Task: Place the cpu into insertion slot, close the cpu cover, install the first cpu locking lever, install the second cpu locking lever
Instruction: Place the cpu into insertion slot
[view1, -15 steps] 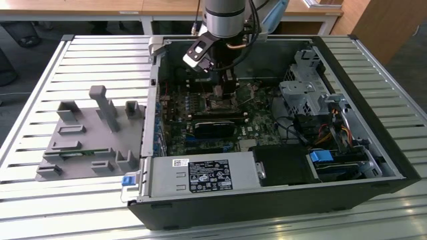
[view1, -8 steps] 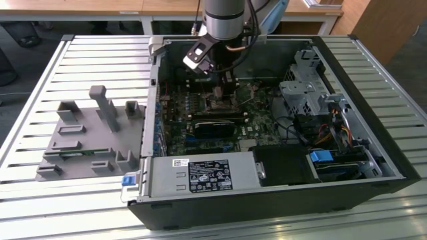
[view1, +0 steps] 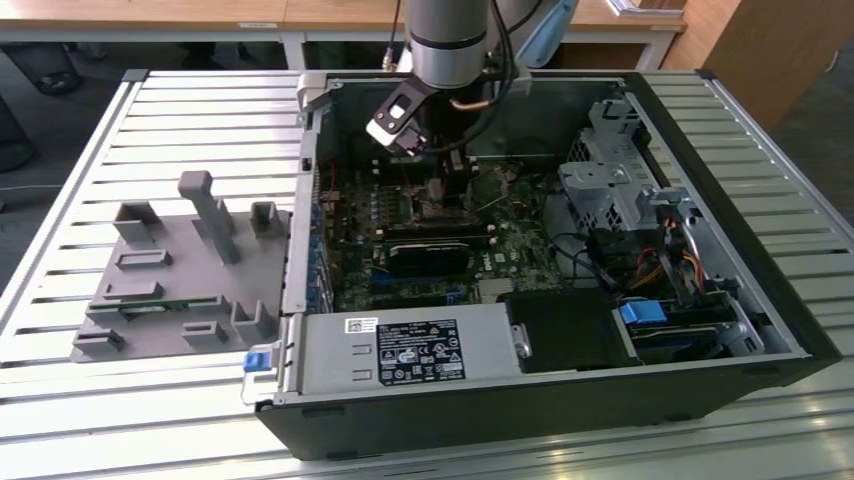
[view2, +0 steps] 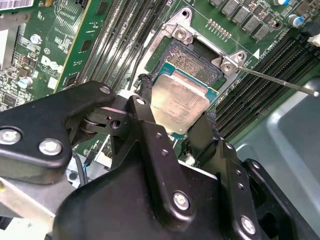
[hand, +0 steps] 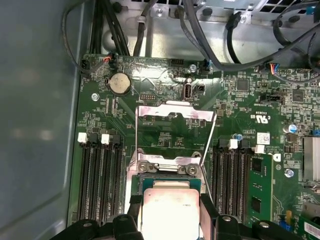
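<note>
My gripper (view2: 177, 102) is shut on the cpu (view2: 181, 97), a small silvery-tan square chip pinched by its edges between two black fingers (view2: 145, 100). In the second wrist view the cpu lies slightly tilted over the insertion slot (view2: 194, 62), whose dark pin field shows past the chip's far edge; I cannot tell if they touch. In the first wrist view the cpu (hand: 170, 205) sits between the fingers, and the cpu cover (hand: 175, 111), a thin silvery frame, stands swung open beyond the slot. A thin locking lever (view2: 280, 82) sticks out free. In the exterior view the gripper (view1: 447, 185) reaches down into the open case.
Long black memory slots (hand: 100, 180) flank the socket on both sides. Cables (hand: 200, 30) hang near the case wall. The case holds a power supply (view1: 400, 350) and a drive cage (view1: 614, 190). A grey fixture (view1: 174, 270) lies on the slatted table at the exterior view's left.
</note>
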